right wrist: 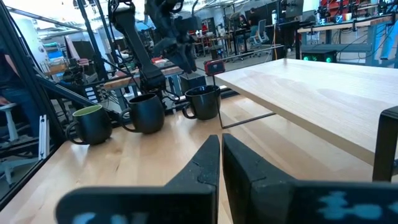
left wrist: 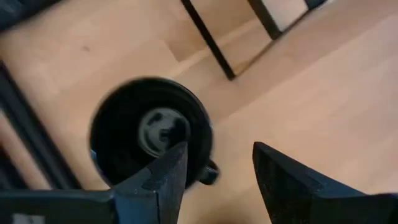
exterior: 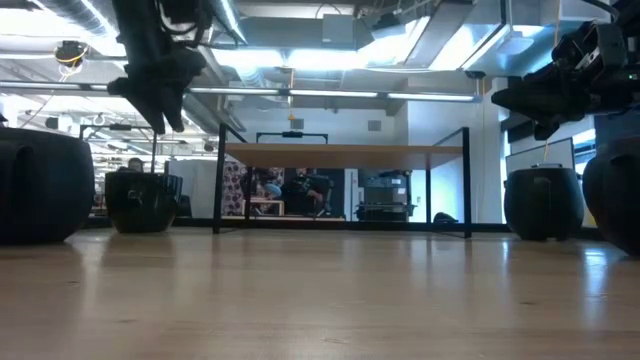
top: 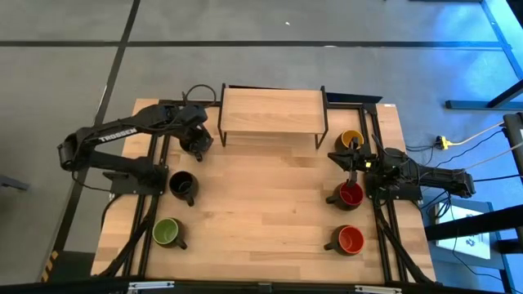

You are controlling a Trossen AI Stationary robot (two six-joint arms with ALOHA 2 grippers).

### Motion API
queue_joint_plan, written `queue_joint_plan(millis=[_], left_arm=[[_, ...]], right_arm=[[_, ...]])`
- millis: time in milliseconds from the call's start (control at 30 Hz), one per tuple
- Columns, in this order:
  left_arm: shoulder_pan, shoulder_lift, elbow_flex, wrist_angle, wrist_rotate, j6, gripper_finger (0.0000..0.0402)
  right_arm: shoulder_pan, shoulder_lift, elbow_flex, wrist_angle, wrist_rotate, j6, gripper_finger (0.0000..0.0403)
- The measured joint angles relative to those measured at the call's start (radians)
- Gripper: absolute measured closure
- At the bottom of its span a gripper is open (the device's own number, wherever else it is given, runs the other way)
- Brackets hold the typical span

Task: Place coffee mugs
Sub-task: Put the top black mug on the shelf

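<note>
Three coffee mugs stand upright along the table's left side: a green-lined mug point(top: 167, 233), a black mug point(top: 181, 186) and a second black mug point(left wrist: 149, 130) by the shelf's left leg. My left gripper point(left wrist: 217, 149) hangs open just above this second mug, pointing steeply down, one finger over its rim near the handle point(left wrist: 208, 172); it touches nothing. On the right side stand a yellow-lined mug point(top: 351, 139), a dark red mug point(top: 347, 194) and an orange-red mug point(top: 350, 239). My right gripper point(right wrist: 221, 155) is shut and level between the yellow and red mugs.
A raised wooden shelf point(top: 271, 112) on thin black legs stands at the table's far middle. The table's wooden middle point(top: 261, 204) is bare. Black frame rails point(top: 151, 163) run along both sides. People and desks show in the room beyond.
</note>
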Motion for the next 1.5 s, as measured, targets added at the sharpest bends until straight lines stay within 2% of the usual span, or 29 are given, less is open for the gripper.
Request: queue_joint_plan(millis=[100,267,733,1000,1133,1333,1500], left_arm=[[-0.014,0.021,-0.014,0.021,-0.03,-0.005,0.0224],[-0.002,0.042,-0.084,0.056,0.085,0.06,0.0225],[0.083,0.041,-0.252,0.218,0.137,0.089,0.0225],[0.086,0.041,-0.359,0.324,0.161,0.123,0.0229],[0.086,0.041,-0.388,0.361,0.16,0.16,0.0263],[0.086,0.041,-0.377,0.362,0.158,0.28,0.0374],[0.086,0.042,-0.319,0.285,0.151,0.294,0.0378]], right_arm=[[0.0,0.0,0.0,0.0,0.0,0.009,0.0393],[0.0,0.0,0.0,0.0,0.0,0.009,0.0393],[0.0,0.0,0.0,0.0,0.0,0.001,0.0393],[0.0,0.0,0.0,0.0,0.0,0.0,0.0393],[0.0,0.0,0.0,0.0,0.0,0.0,0.0393],[0.0,0.0,0.0,0.0,0.0,0.0,0.0393],[0.0,0.0,0.0,-0.001,-0.008,0.056,0.0393]])
